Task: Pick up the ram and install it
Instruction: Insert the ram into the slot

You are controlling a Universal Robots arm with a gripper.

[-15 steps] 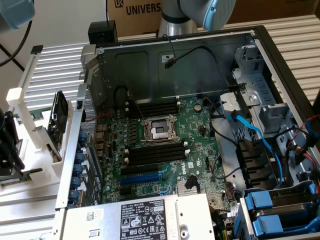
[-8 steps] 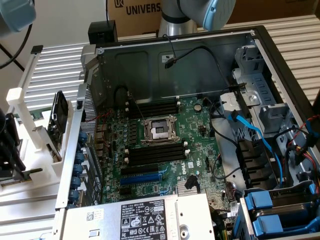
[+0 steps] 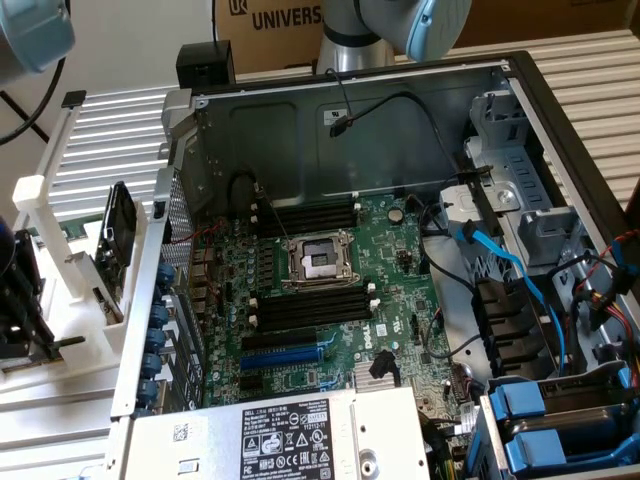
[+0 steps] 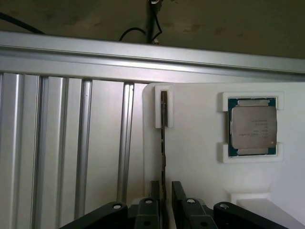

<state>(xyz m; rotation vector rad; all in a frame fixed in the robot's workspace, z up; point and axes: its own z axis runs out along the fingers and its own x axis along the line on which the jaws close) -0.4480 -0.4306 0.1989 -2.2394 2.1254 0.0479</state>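
Currently the end effector [image 4: 165, 193], jaws apart, straddles the ram [image 4: 164, 138] off-centre; closing unevenly could tilt it in its white holder [image 4: 200, 143].

This looks like a robotics lab or test workshop rather than a home or office. A desktop computer case [image 3: 350, 110] lies open on its side with its green motherboard [image 3: 320, 300] bared, on a bench of ribbed aluminium profiles [image 3: 110, 150]. At the far side a robot arm [image 3: 400, 25] rises in front of a cardboard box [image 3: 280, 35] printed "UNIVERS". At the exterior view's left stands a white plastic fixture [image 3: 80, 335]. In the wrist view, a processor chip [image 4: 252, 126] sits nested in it.
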